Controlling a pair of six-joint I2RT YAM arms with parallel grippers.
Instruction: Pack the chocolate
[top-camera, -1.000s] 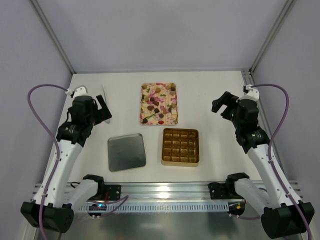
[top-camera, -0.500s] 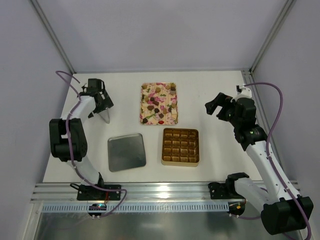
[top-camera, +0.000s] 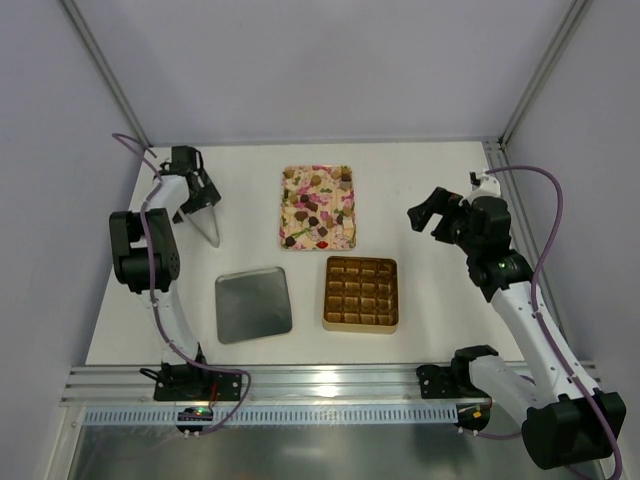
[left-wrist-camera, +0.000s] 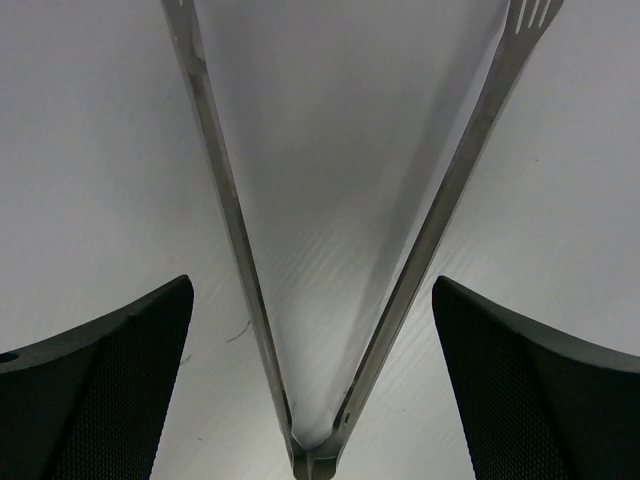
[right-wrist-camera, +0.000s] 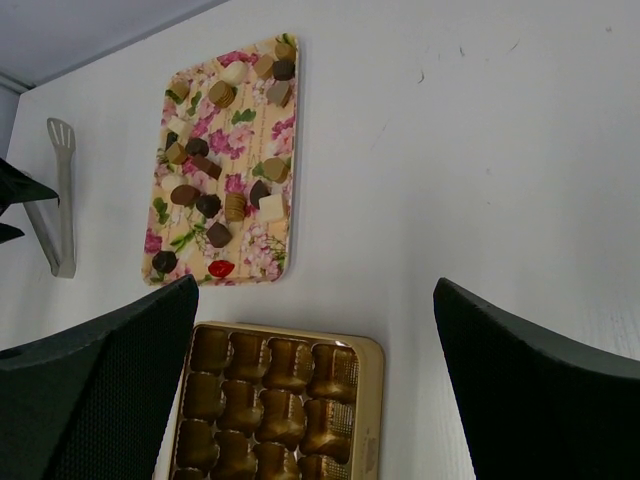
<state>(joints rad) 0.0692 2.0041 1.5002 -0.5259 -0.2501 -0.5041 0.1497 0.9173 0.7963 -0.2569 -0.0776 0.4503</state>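
left gripper: jaws spread wide, hovering over the metal tongs at the far left of the table; both arms of the tongs lie between the fingers, untouched
right gripper: jaws spread wide, holding nothing, raised to the right of the tray
chocolate: loose dark, tan and pale pieces scattered on the pink floral tray, centre back
gold box: just in front of the tray, compartments unfilled
silver lid: lying flat, left of the gold box
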